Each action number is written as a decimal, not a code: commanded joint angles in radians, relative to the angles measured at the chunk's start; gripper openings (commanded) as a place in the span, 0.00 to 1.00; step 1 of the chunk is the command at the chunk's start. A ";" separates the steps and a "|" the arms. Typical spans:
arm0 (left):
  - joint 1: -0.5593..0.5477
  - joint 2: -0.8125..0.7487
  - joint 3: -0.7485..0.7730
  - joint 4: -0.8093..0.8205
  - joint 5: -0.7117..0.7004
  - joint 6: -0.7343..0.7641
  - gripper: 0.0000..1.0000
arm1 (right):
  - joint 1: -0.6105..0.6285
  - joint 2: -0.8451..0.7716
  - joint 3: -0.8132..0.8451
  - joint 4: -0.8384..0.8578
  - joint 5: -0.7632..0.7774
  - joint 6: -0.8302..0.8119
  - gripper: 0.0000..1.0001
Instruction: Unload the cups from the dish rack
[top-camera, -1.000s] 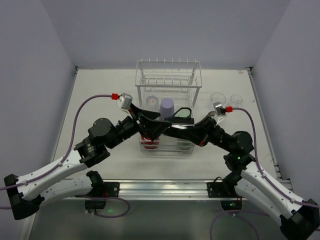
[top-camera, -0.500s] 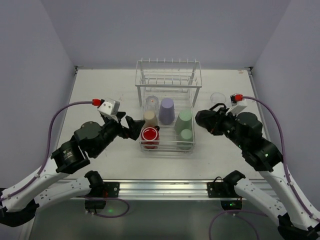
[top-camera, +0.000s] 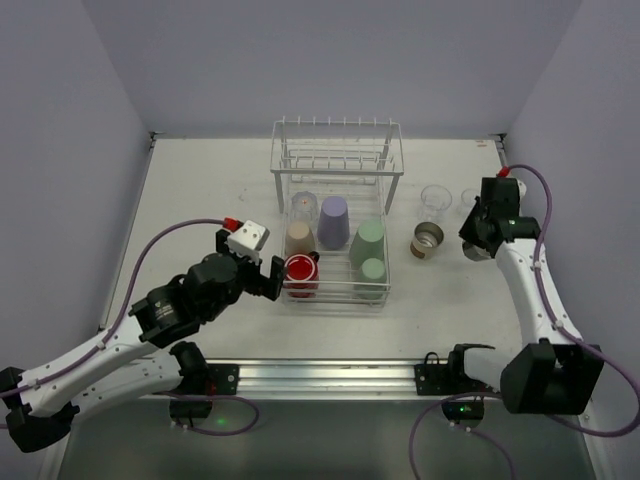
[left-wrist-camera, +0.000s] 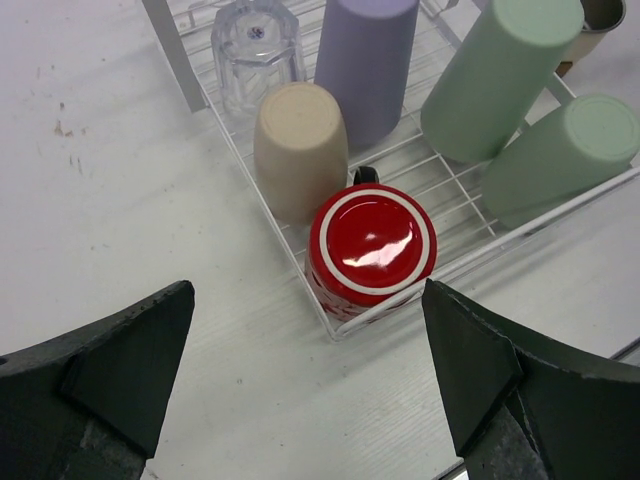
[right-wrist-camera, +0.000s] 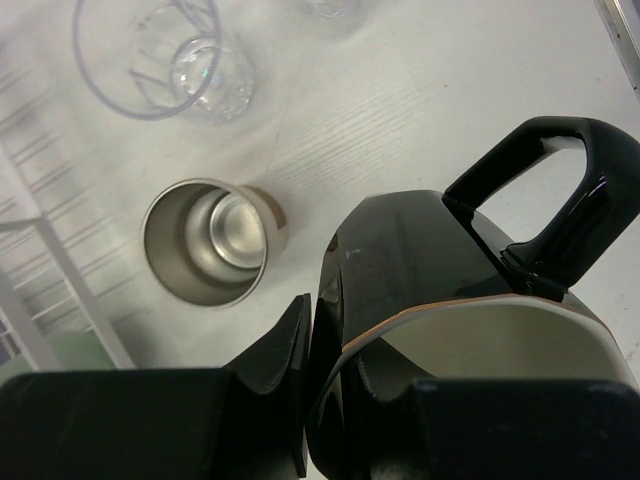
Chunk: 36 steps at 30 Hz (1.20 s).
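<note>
Now we see the right gripper (right-wrist-camera: 318, 400) closed on the rim of a black cup (right-wrist-camera: 430, 270), one finger outside the wall and one inside. The cup has a looped handle and a cream-white inside, and it is out at the right side of the table (top-camera: 200, 200), well clear of the dish rack (top-camera: 337, 160). We cannot tell whether the cup's base touches the table. Just left of it a metal cup (right-wrist-camera: 210, 240) stands mouth up on the table, between the rack and the right gripper. Farther back stand a clear cup (right-wrist-camera: 165, 50) and a second clear cup (top-camera: 470, 197), both outside the rack too. The left gripper (left-wrist-camera: 307, 292) hangs just beyond the rack's near left corner with its fingers spread wide, holding nothing. The red cup (left-wrist-camera: 372, 240) sits between them in its wrist view. That red cup is upside down in the near left corner of the basket, touching the wire edge. Just behind it a tan cup (left-wrist-camera: 298, 145) is also bottom up. Behind that is a clear faceted glass (left-wrist-camera: 255, 45), near the left post of the upper shelf. A lavender cup (left-wrist-camera: 365, 60) stands beside the tan one toward the middle. Two pale green cups fill the right side of the basket, the far green cup (left-wrist-camera: 500, 75) and the near green cup (left-wrist-camera: 560, 150), both inverted and leaning.
</note>
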 joint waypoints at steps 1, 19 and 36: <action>0.002 -0.032 0.002 0.017 0.023 0.032 1.00 | -0.055 0.076 0.048 0.136 -0.038 -0.038 0.00; 0.002 -0.015 -0.006 0.032 0.080 0.037 1.00 | -0.103 0.411 0.068 0.291 -0.146 -0.039 0.19; 0.004 0.143 0.121 0.015 0.097 -0.015 0.99 | -0.097 0.008 -0.088 0.387 -0.288 0.024 0.70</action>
